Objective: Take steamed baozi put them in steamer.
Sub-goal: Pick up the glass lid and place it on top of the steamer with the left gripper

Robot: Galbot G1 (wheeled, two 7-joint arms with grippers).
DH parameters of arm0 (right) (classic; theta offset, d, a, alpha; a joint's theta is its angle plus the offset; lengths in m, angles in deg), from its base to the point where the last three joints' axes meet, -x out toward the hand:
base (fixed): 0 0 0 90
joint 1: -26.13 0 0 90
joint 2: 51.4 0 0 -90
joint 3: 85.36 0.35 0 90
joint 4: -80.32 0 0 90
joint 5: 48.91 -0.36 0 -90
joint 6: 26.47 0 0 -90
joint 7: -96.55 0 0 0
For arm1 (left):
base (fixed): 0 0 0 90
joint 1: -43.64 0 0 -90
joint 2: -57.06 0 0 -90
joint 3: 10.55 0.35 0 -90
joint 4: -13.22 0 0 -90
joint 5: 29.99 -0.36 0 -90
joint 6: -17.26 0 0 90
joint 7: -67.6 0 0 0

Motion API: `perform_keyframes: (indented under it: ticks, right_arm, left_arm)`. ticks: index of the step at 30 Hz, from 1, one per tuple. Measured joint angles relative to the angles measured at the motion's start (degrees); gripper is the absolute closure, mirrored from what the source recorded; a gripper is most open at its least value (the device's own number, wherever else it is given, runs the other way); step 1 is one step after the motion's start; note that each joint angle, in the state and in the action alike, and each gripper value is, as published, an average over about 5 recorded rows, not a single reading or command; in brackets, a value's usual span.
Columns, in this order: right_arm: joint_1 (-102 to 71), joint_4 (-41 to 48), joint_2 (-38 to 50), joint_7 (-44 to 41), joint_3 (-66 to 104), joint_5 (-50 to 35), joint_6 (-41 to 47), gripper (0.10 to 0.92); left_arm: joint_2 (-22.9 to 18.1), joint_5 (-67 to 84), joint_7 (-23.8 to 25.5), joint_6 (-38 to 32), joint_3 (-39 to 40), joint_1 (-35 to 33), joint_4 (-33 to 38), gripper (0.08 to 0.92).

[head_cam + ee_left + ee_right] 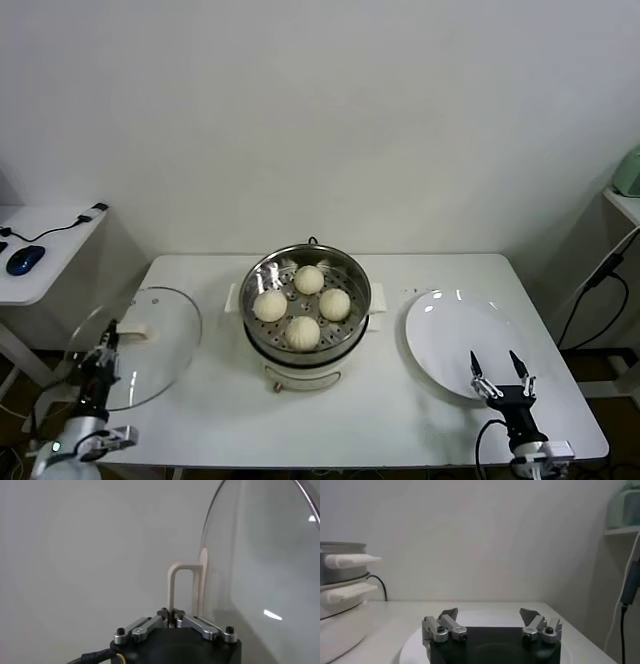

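Observation:
Several steamed baozi (pixel 303 331), round and cream-white, lie inside the shiny steel steamer (pixel 258 275) on its white pot base at the table's middle. At the table's left edge my left gripper (pixel 107 338) is shut on the white handle (pixel 182 585) of the round glass lid (pixel 160 345); in the left wrist view the left gripper (pixel 172 614) pinches one leg of that handle. My right gripper (pixel 500 362) stands open and holds nothing, over the near rim of the white plate (pixel 445 325). In the right wrist view the right gripper (pixel 489 615) has the plate behind it.
The glass lid (pixel 265 580) overhangs the table's left side. A side desk with a blue mouse (pixel 24 259) stands at far left. The steamer's side handles (pixel 350 560) show in the right wrist view. A shelf and cables (pixel 600 275) are at the right.

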Motion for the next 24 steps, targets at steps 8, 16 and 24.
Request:
perform_keyframes:
  ticks: [8, 16, 24]
  right_arm:
    - [-0.1, -1.4, -0.4, 1.2, 0.0, 1.7, 2.1, 0.203]
    - [-0.1, -2.7, -0.9, 1.6, -0.3, 3.7, 2.7, 0.203]
    - [-0.2, -3.1, -1.9, 1.8, -0.7, 5.7, 2.5, 0.203]
  left_arm:
    - [4.2, 7.3, 8.5, 7.6, 1.0, 1.1, 10.2, 0.859]
    - [5.1, 6.2, 15.8, 17.8, 10.2, 5.0, 19.0, 0.859]
    - [2.6, -1.5, 22.8, 26.5, 23.3, 10.3, 22.6, 0.859]
